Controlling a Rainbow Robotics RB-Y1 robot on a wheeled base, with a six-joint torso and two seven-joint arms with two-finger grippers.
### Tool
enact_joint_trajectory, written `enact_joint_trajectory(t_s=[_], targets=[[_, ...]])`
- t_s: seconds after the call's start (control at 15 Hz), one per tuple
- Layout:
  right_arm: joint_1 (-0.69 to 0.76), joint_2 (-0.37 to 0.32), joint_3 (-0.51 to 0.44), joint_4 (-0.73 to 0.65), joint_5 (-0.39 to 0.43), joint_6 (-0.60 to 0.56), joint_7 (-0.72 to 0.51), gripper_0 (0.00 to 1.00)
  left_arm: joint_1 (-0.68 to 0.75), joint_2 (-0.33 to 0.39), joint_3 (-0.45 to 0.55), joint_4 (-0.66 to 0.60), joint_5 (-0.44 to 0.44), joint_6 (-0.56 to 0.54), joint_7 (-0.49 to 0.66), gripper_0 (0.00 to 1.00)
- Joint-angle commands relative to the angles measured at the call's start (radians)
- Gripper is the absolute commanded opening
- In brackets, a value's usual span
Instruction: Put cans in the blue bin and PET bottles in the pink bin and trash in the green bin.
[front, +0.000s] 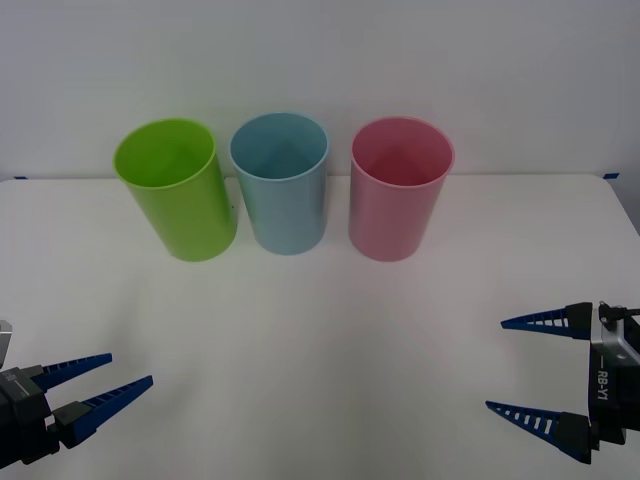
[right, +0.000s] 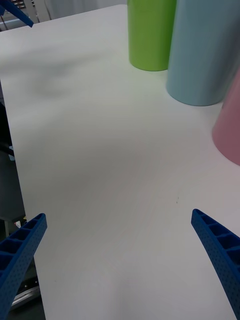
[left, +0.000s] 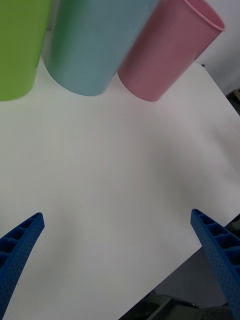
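Two wide-open grippers, left gripper (front: 100, 388) and "RB-Y1"-marked right gripper (front: 522, 364), before three unlabelled bins

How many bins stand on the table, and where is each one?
3, upright in a row at the table's far side: the green bin on the robot's left, the blue bin in the middle, the pink bin on the right.

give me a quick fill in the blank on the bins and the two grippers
1. The bin in the middle of the row is the ____ bin.
2. The green bin stands on the robot's ____ side of the row.
3. Both the left gripper and the right gripper have their fingers ____.
4. The pink bin stands ____ on the table.

Missing words: blue; left; open; upright
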Motion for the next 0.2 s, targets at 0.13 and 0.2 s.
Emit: enact_joint_trajectory(t_s=[0.13, 0.2], targets=[[0.000, 0.000, 0.000, 0.000, 0.000, 0.000, 0.000, 1.00, 0.000, 0.000, 0.000, 0.000, 0.000, 0.001, 0.000, 1.00], [0.000, 0.000, 0.000, 0.000, 0.000, 0.000, 0.000, 1.00, 0.000, 0.000, 0.000, 0.000, 0.000, 0.001, 0.000, 1.00]])
